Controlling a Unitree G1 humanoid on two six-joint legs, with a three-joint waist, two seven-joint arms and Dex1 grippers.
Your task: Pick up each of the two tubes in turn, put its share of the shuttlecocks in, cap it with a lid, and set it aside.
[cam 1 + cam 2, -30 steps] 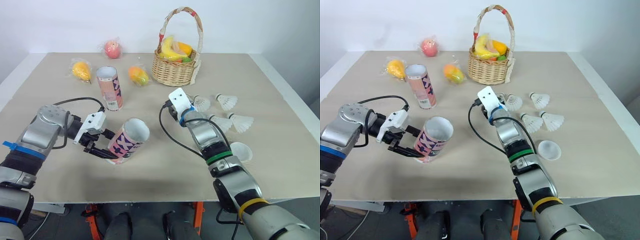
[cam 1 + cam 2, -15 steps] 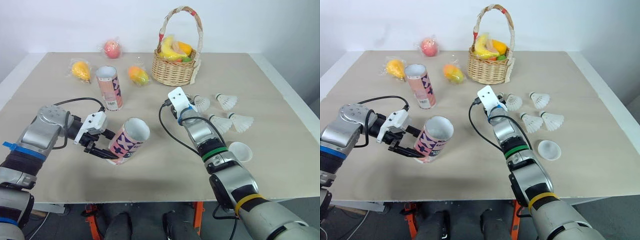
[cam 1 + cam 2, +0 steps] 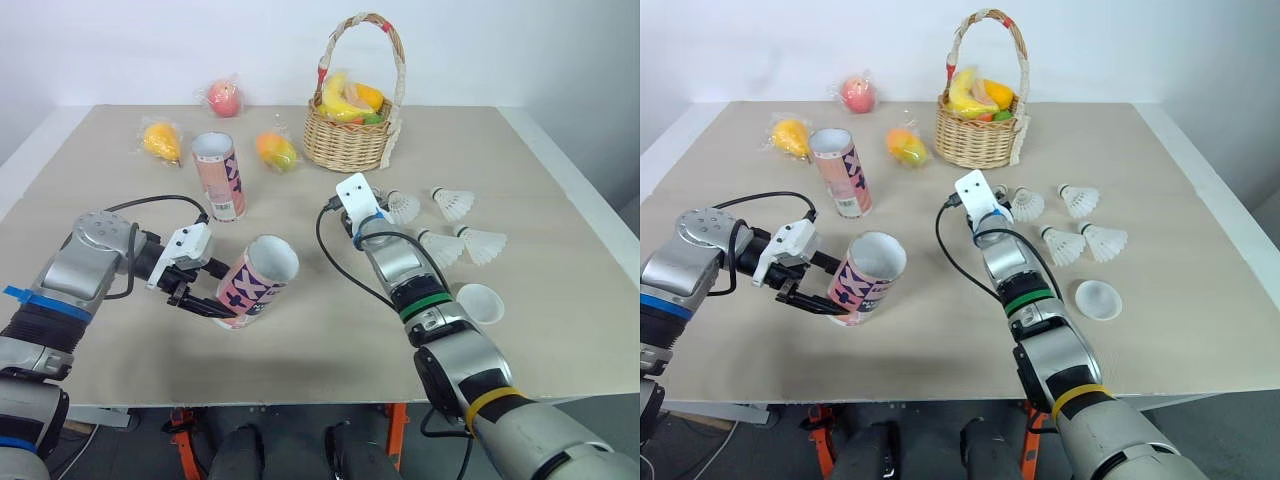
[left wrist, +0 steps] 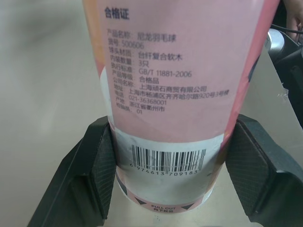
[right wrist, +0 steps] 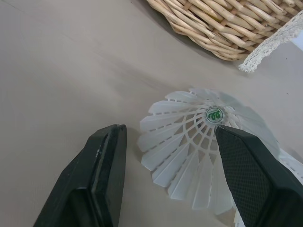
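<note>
My left gripper (image 3: 203, 291) is shut on a pink patterned tube (image 3: 256, 284), held tilted just above the table with its open mouth facing up and right. In the left wrist view its pads (image 4: 102, 163) clamp the tube (image 4: 175, 94) near the barcode end. A second tube (image 3: 218, 176) stands upright behind. My right gripper (image 5: 170, 137) is open, its fingers on either side of a white shuttlecock (image 5: 201, 144) lying on the table (image 3: 403, 207). Four more shuttlecocks (image 3: 455, 203) (image 3: 442, 247) (image 3: 484, 243) lie to the right. A white lid (image 3: 480, 302) sits nearer the front.
A wicker basket (image 3: 350, 145) of fruit stands just behind the shuttlecocks. Wrapped fruits lie along the back left: a red one (image 3: 224, 97), a yellow one (image 3: 163, 140) and an orange one (image 3: 277, 150). The table edge runs close on the right.
The right forearm has swung slightly leftward while its gripper stays at the shuttlecock. The left arm and its tube have not moved.
</note>
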